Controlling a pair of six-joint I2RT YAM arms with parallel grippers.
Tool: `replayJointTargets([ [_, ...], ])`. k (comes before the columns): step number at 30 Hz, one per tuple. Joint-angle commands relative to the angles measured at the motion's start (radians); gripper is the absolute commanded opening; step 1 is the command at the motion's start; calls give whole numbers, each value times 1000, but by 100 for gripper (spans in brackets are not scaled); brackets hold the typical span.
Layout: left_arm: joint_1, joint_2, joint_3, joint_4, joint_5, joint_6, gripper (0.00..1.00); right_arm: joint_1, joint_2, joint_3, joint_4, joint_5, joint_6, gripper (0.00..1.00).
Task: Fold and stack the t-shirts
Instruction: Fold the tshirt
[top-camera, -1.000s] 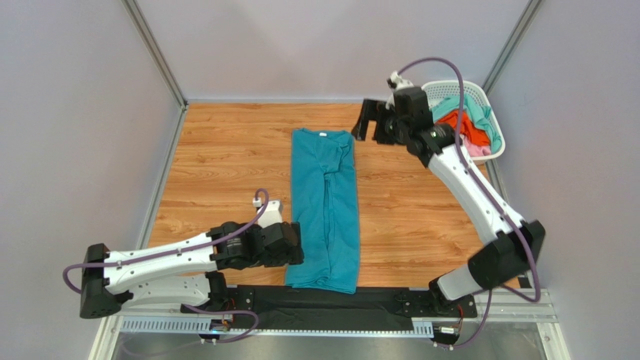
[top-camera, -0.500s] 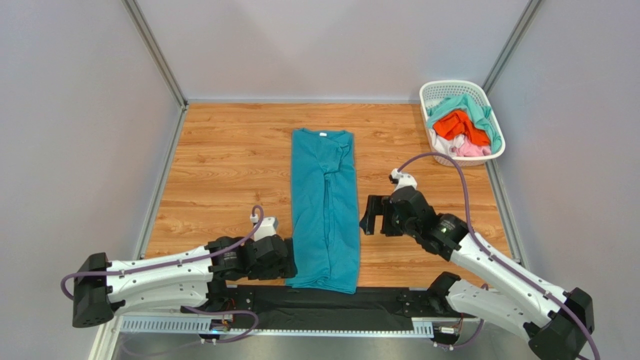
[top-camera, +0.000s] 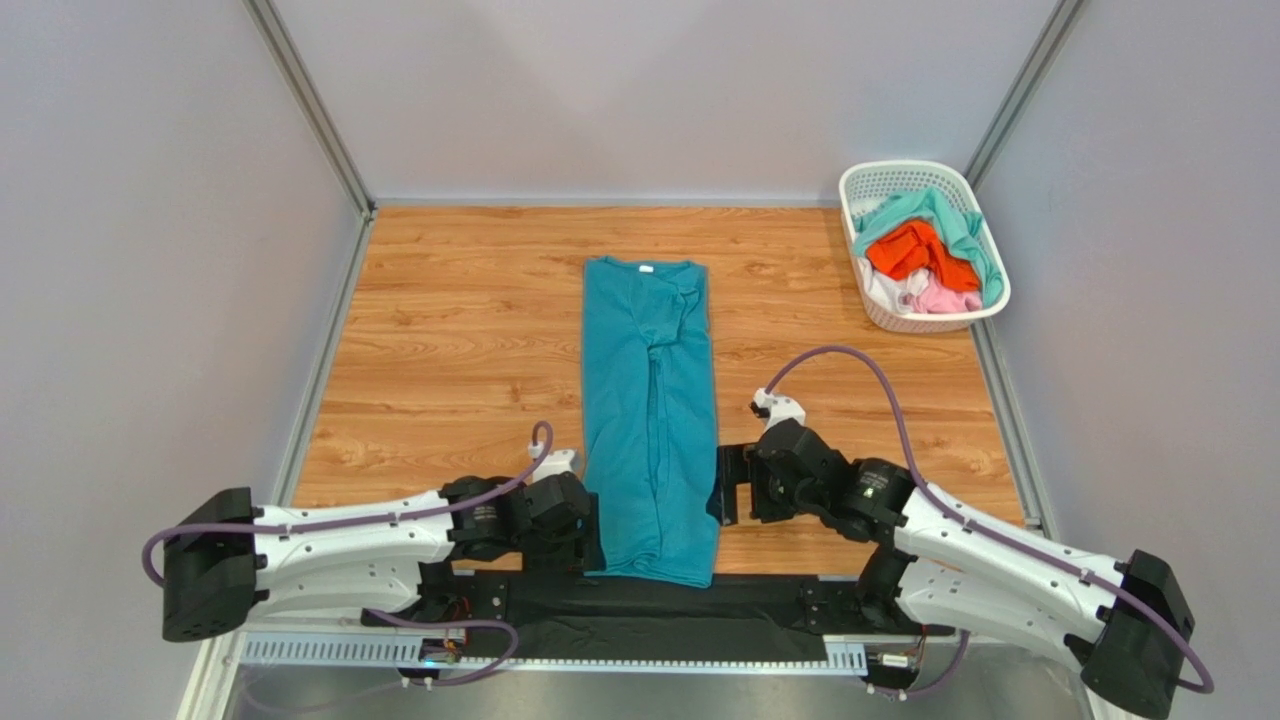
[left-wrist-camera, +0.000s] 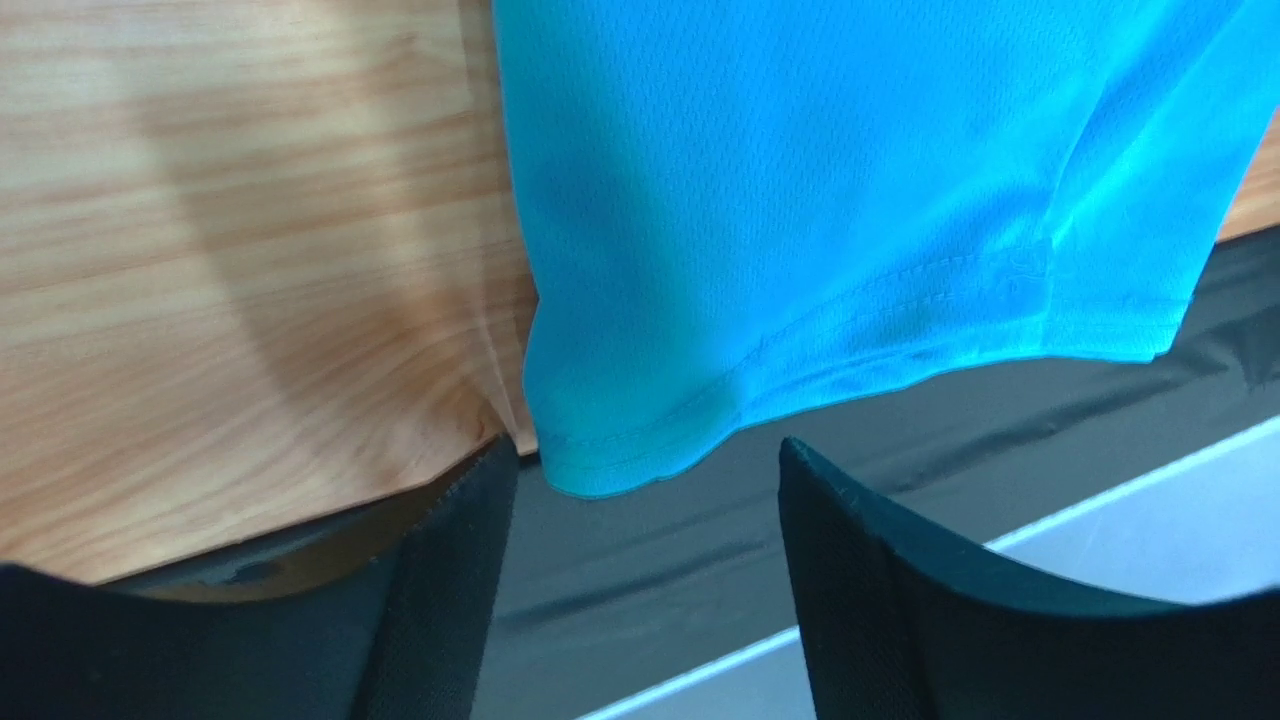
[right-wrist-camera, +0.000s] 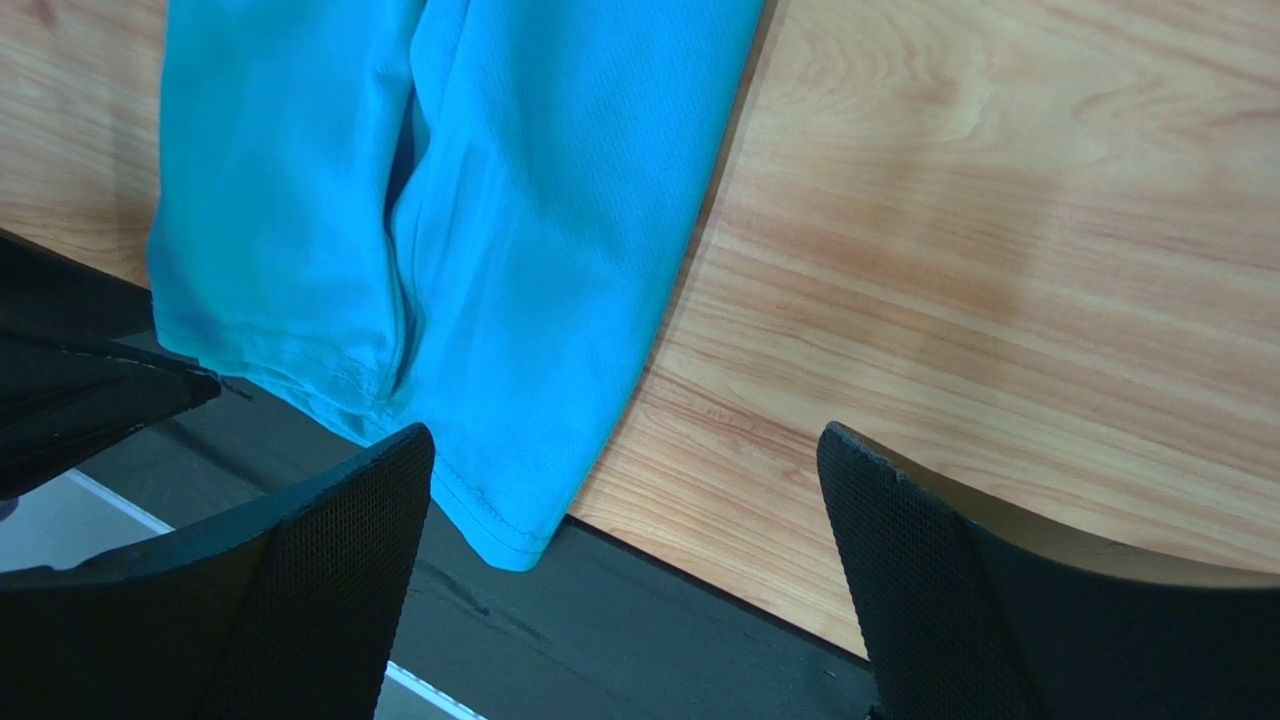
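Desk (top-camera: 451, 345): wood grain. Teal t-shirt (top-camera: 649, 420) lies mid-desk, folded into a long strip, its hem just over the near edge. Basket (top-camera: 920, 317), far right corner, holds the orange shirt (top-camera: 914, 249), mint-green shirt (top-camera: 947, 210) and pink shirt (top-camera: 944, 300). I read the left pincer (left-wrist-camera: 643, 458) as spread apart at the hem's left corner. The right pincer (right-wrist-camera: 624, 443) is spread wide by the right corner.

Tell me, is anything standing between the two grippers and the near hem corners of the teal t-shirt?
Nothing visible does. The left gripper has its jaws open right at the left hem corner of the teal t-shirt. The right gripper, jaws open too, faces the right corner, with only the wooden table between them.
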Motion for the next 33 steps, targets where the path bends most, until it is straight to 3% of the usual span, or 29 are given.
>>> replayJointTargets([
  [1,3,25,-15,49,68,-12,70,20,-7,-24,57,-10,41,100],
  [9,3,34,-49,78,63,-42,40,66,3,-64,85,-50,55,99],
  [13,3,28,-44,77,78,-41,39,118,19,-67,80,-41,81,98],
  [25,1,20,-66,72,138,-96,22,329,148,-67,154,-37,172,94],
  [33,1,0,-72,60,140,-107,0,392,281,-18,172,-13,173,82],
])
